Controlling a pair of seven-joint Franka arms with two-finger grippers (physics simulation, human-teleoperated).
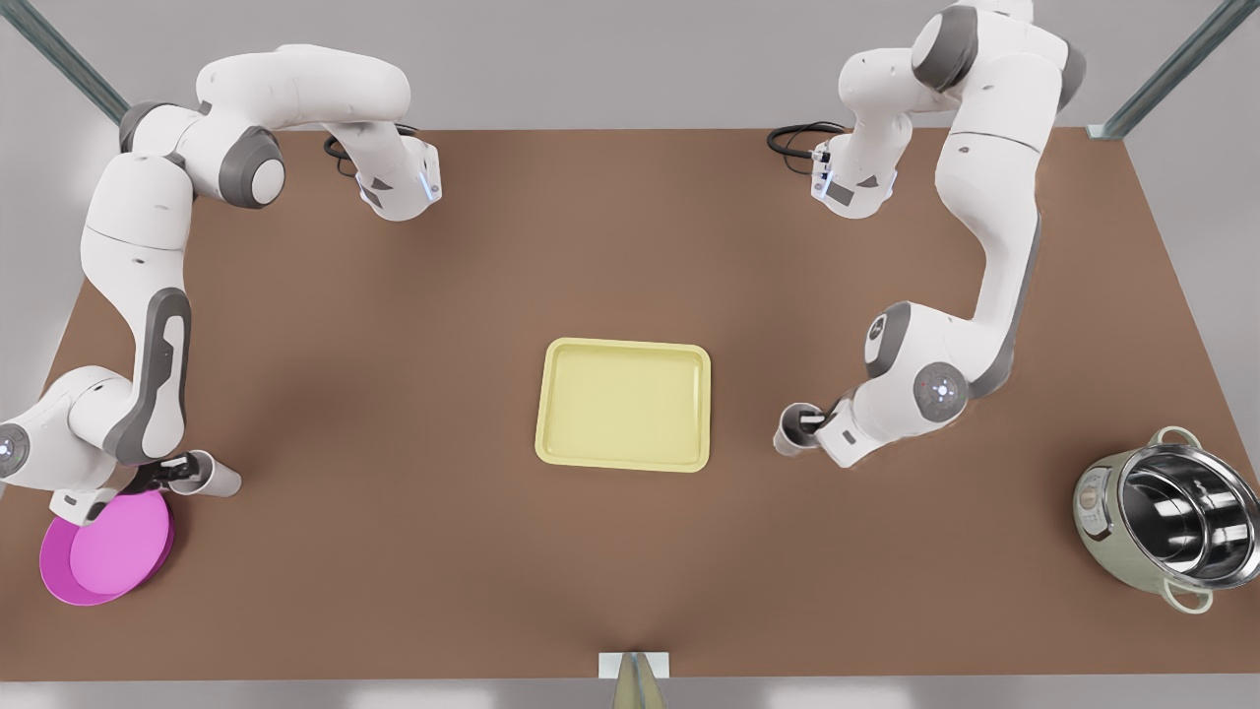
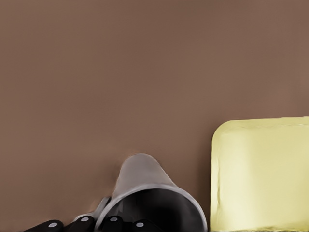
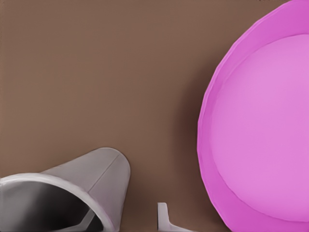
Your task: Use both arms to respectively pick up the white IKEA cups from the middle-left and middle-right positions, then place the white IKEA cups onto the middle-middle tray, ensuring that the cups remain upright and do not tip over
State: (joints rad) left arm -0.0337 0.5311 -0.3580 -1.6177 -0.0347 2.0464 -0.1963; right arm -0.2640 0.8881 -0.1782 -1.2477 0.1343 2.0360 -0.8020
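**Two white cups at the claws, tray bare between them**

Item 1. First white cup [image 2: 145, 179], closest to the lens in the left wrist view. Its open rim faces the camera and its long axis runs away toward the worktop [image 1: 394, 295], narrow base farthest. In the front view it [image 1: 790, 431] sits just off the tray's edge on the front view's right, near it but apart.

Item 2. Left claw [image 1: 809, 423], on the arm at the front view's right, at the rim of the first white cup. Whether it is clamped cannot be told.

Item 3. Second white cup [image 3: 96, 169], rim toward the right wrist camera, tapering away from it. In the front view it [image 1: 215, 480] looks slanted, base toward the front view's right, just beside the magenta dish [image 1: 54, 581].

Item 4. Right claw [image 1: 175, 475], on the arm at the front view's left, at that cup's rim. It stands apart: one finger [image 3: 163, 215] is outside the wall with bare worktop between.

Item 5. Pale yellow tray [image 1: 622, 345], mid-worktop, flat, nothing on it.

Item 6. Steel pot [image 1: 1171, 522], far on the front view's right.
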